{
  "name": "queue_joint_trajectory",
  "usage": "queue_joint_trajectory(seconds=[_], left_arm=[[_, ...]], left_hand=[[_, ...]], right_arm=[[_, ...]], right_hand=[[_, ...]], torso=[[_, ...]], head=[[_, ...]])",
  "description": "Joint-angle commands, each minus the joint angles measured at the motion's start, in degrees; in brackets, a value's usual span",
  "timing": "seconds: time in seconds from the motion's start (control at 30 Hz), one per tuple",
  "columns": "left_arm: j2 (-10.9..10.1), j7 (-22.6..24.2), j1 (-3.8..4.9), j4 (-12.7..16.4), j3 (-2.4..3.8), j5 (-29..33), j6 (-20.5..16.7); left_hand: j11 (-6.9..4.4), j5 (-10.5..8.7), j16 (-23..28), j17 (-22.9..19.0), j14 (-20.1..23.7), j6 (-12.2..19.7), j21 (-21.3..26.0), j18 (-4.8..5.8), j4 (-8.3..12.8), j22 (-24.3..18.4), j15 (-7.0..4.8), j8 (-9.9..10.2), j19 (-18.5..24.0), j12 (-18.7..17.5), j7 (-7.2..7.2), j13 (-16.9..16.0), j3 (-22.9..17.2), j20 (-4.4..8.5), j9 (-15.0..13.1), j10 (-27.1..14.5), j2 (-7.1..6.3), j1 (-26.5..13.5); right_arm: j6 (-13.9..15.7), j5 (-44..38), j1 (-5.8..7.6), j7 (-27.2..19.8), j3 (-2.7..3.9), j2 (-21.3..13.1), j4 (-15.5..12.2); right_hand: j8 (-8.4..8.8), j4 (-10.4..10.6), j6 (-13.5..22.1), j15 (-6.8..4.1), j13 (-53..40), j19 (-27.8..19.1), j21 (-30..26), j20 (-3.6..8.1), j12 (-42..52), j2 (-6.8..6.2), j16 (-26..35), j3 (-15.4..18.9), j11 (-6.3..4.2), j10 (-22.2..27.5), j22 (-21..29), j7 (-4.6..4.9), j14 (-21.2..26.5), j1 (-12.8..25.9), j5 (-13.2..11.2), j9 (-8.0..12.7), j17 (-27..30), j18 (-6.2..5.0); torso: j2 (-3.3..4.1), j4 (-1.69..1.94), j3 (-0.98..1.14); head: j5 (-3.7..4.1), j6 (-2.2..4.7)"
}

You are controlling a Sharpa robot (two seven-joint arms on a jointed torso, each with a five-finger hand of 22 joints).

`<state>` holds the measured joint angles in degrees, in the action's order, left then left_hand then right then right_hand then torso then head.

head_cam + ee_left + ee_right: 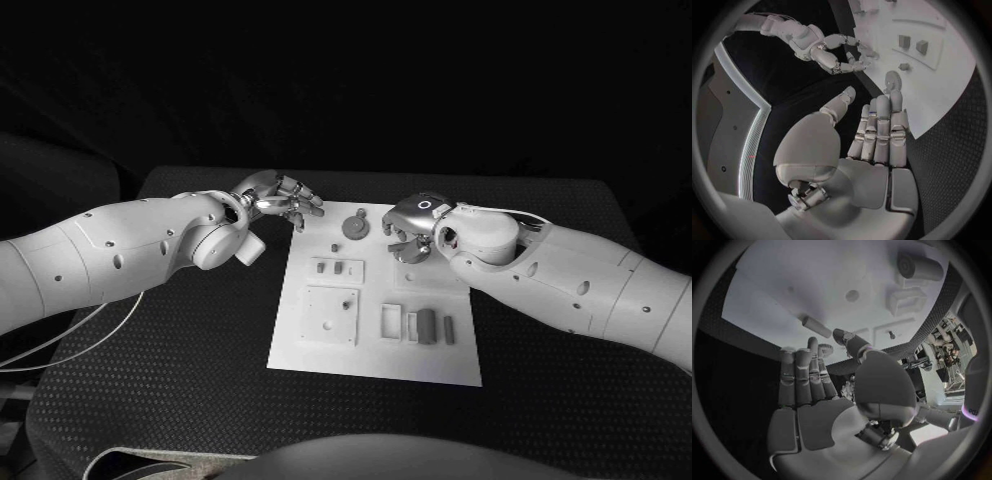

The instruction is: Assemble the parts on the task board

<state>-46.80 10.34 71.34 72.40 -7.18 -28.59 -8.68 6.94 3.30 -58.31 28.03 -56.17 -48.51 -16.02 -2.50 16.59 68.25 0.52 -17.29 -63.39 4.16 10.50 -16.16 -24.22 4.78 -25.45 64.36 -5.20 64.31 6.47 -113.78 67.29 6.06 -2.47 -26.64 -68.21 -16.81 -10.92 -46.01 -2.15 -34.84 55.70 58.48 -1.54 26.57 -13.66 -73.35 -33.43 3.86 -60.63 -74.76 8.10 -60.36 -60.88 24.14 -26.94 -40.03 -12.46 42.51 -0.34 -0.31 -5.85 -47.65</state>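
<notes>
The left robot hand hovers at the far left corner of the task board, fingers straight and apart, holding nothing. The right robot hand — also released, fingers extended — hangs over the board's far right part. The grey parts lie on the board, which rests mid-tabletop.

- A black table with a fine dotted, textured top; its surface reaches from the far edge in the head view down to the near edge.
- A thin pale cable that curves over the table's left side in the head view, running off toward the left edge.
- The same dotted black surface appears in the left wrist view.
</notes>
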Motion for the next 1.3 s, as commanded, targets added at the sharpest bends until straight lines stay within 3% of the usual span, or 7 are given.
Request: queue_joint_trajectory(seconds=[0.03, 0.23, 0.53, 0.83, 1.0, 1.3], left_arm=[[0.12, 0.21, 0.05, 0.06, 0.02, -0.01, 0.83], [0.12, 0.06, 0.06, 0.05, 0.02, 0.01, 0.92], [0.30, 0.04, 0.06, -0.02, 0.03, 0.01, 0.95], [0.38, -0.05, 0.06, -0.04, 0.03, 0.01, 0.95], [0.39, -0.13, 0.06, -0.04, 0.03, 0.03, 0.97], [0.48, -0.42, 0.06, -0.02, 0.03, 0.11, 1.24]], left_hand=[[0.25, -0.37, 0.09, 0.08, -0.14, -0.23, 0.26, -1.92, -0.09, 0.09, 0.42, -0.26, -0.49, -0.12, -0.03, 0.09, -0.13, -0.02, 0.07, -0.35, -0.17, -0.38], [0.25, -0.37, 0.09, 0.08, -0.14, -0.24, 0.27, -1.92, -0.09, 0.10, 0.42, -0.26, -0.49, -0.11, -0.03, 0.10, -0.12, -0.03, 0.08, -0.36, -0.17, -0.42], [0.25, -0.37, 0.10, 0.09, -0.13, -0.24, 0.29, -1.93, -0.09, 0.11, 0.42, -0.27, -0.49, -0.11, -0.04, 0.10, -0.09, -0.03, 0.09, -0.37, -0.18, -0.51], [0.25, -0.37, 0.11, 0.10, -0.13, -0.23, 0.30, -1.94, -0.08, 0.13, 0.42, -0.26, -0.49, -0.11, -0.03, 0.11, -0.08, -0.03, 0.10, -0.38, -0.17, -0.55], [0.26, -0.37, 0.11, 0.12, -0.12, -0.15, 0.32, -1.94, -0.09, 0.15, 0.43, -0.23, -0.49, -0.10, -0.01, 0.12, -0.05, -0.04, 0.13, -0.39, -0.18, -0.66], [0.27, -0.37, 0.12, 0.13, -0.12, -0.10, 0.33, -1.95, -0.11, 0.17, 0.44, -0.20, -0.51, -0.12, 0.01, 0.13, -0.01, -0.04, 0.15, -0.44, -0.17, -0.79]], right_arm=[[-1.84, -2.63, 0.11, 1.44, -0.16, 0.42, 0.50], [-2.92, -3.29, 0.28, 1.82, -0.66, 0.79, 1.53], [-5.61, -3.28, 0.31, 1.40, -2.20, 1.79, 2.71], [-4.93, -3.23, 0.30, 1.28, -2.55, 2.50, 4.04], [-6.05, -3.20, 0.30, 1.00, -2.66, 2.71, 4.33], [-9.51, -2.55, 0.29, 0.00, -3.88, 3.02, 4.73]], right_hand=[[-0.44, 0.11, -0.35, -0.32, -0.36, 0.34, 0.27, 0.06, 0.56, 0.13, -0.30, -0.14, -0.21, 0.28, -0.08, 0.17, -0.11, -0.41, -0.05, 0.10, 0.10, -2.54], [-0.90, -0.12, -0.98, -0.39, -1.03, 0.36, 0.30, 0.13, 1.11, 0.41, -0.39, -0.23, -0.27, 0.78, -0.17, 0.29, -0.17, -0.53, -0.05, 0.07, 0.23, -2.54], [-1.48, -0.22, -1.84, -0.49, -2.09, 0.20, 0.24, 0.07, 2.19, 0.57, -0.52, -0.20, -0.41, 1.05, -0.29, 0.28, -0.08, -0.26, -0.05, 0.02, 0.38, -2.54], [-1.57, -0.43, -1.90, -0.68, -3.01, 0.21, 0.26, 0.07, 3.31, 0.95, -0.66, -0.28, -0.61, 0.97, -0.37, 0.22, -0.09, -0.34, -0.04, 0.11, 0.48, -2.54], [-1.78, -0.91, -2.19, -0.73, -3.53, 0.22, 0.29, 0.12, 3.88, 1.88, -0.74, -0.43, -0.66, 1.31, -0.45, 0.22, -0.08, -0.65, -0.04, 0.11, 0.57, -2.54], [-2.73, -2.89, -4.07, -1.00, -4.85, 0.09, 0.49, 0.04, 5.88, 4.53, -1.11, -0.36, -1.02, 0.93, -0.79, 0.20, -0.16, -0.62, -0.02, -0.04, 0.75, -2.54]], torso=[[0.00, -0.01, -0.03], [0.01, -0.09, 0.01], [0.03, -0.03, 0.07], [0.01, -0.12, 0.15], [0.01, -0.12, 0.10], [-0.01, -0.12, 0.08]], head=[[-0.05, -0.10], [-0.21, -0.23], [-0.35, -0.48], [-0.49, -0.59], [-0.49, -0.66], [-0.52, -0.84]])
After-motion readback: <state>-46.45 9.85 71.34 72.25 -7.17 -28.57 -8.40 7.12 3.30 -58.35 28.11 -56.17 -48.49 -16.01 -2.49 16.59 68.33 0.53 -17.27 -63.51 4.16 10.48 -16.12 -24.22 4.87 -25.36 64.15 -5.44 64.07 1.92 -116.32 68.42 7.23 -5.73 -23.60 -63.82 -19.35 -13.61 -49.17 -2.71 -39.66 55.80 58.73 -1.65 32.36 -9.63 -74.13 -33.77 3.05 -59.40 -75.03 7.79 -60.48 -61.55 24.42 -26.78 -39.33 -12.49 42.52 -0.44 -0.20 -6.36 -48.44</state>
